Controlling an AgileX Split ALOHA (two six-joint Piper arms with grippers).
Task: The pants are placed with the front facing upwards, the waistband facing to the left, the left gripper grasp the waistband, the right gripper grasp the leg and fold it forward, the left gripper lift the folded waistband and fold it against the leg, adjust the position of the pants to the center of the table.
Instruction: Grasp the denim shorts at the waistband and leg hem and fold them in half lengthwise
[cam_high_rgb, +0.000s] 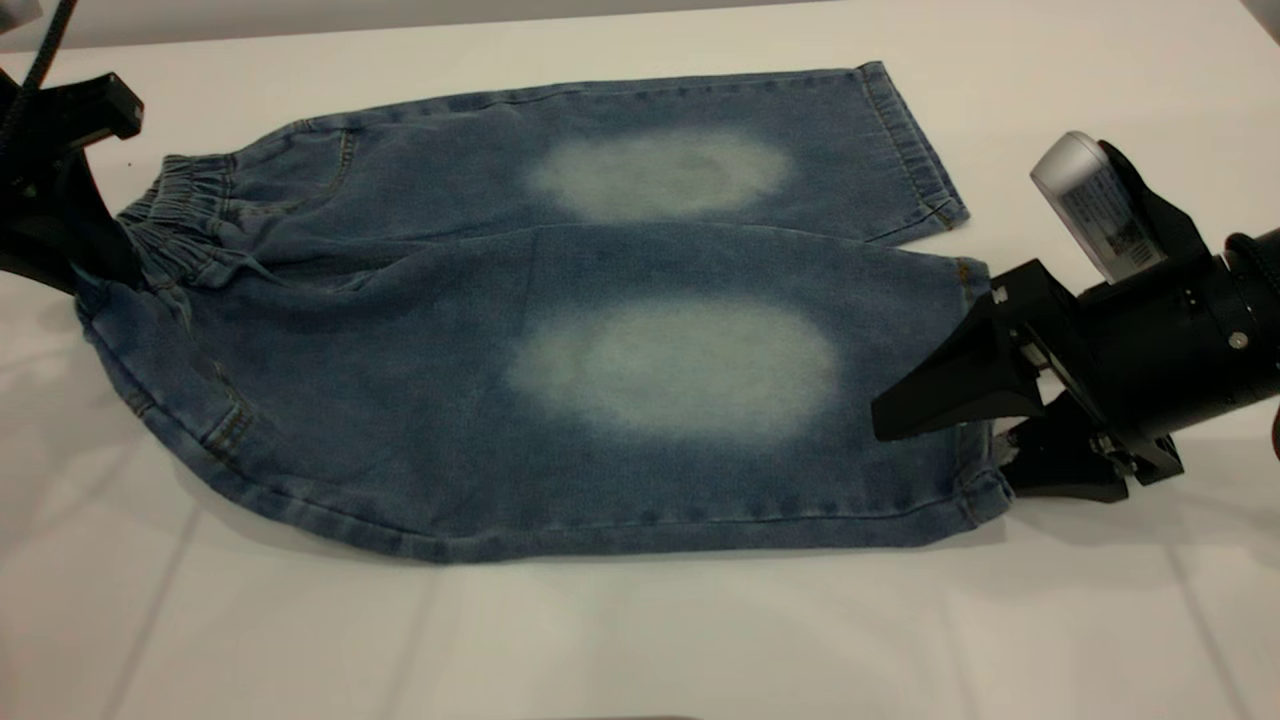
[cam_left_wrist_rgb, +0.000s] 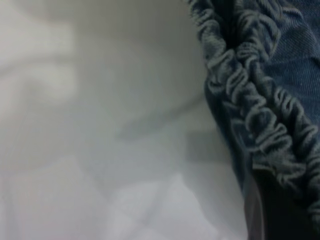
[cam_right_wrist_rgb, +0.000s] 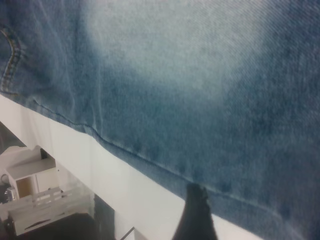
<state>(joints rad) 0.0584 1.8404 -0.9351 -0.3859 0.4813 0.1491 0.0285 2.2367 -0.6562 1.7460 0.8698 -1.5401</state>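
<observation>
Blue denim pants with faded knee patches lie front up on the white table, with the elastic waistband to the left. My left gripper is shut on the near end of the waistband, which is raised a little. In the left wrist view the gathered waistband runs down the right side of the frame beside a dark finger. My right gripper is closing on the hem of the near leg, one finger on top of the cloth and one under it. The right wrist view shows that leg and one fingertip at its seam. The far leg lies flat.
White table surface lies in front of the pants and behind them. In the right wrist view the table's near edge drops off, with white furniture on the floor beyond it.
</observation>
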